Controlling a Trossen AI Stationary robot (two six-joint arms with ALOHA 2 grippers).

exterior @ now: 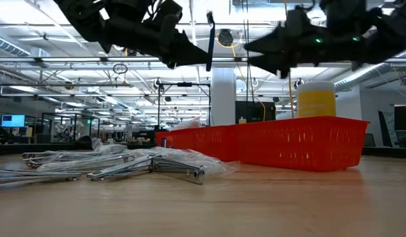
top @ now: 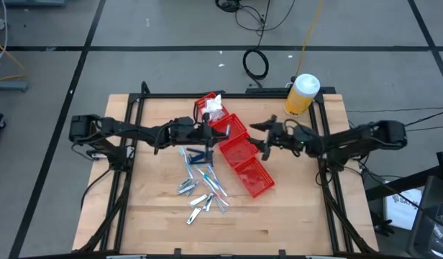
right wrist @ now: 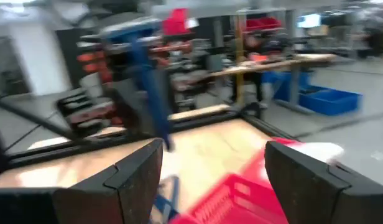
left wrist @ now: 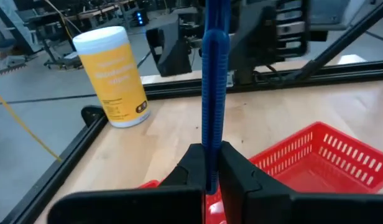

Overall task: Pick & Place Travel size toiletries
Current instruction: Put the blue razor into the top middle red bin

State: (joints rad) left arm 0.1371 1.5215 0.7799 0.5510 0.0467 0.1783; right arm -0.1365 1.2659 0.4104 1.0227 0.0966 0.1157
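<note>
My left gripper (top: 209,134) is over the row of red bins (top: 236,147), shut on a long dark blue piece (left wrist: 214,93) that stands up from its fingers. That piece also shows in the low view (exterior: 209,39) and the right wrist view (right wrist: 148,81). My right gripper (top: 267,138) hangs open just right of the bins, facing the left one, with nothing between its fingers (right wrist: 142,180). More toiletries, silvery pieces and clear-wrapped sticks (top: 201,185), lie on the table in front of the bins. A white packet (top: 214,108) lies in the far bin. My left gripper pinches the dark blue piece near its lower end (left wrist: 210,163) between its two fingers. The fingers reach in about level from the table's left and lie across the piece. It stands upright above the fingers, lifted clear over a red bin (left wrist: 316,155).
A tall yellow bottle with a white cap (top: 302,93) stands at the far right corner. A black frame (top: 135,122) runs along the table's sides. Bare wood lies along the near edge (top: 229,237).
</note>
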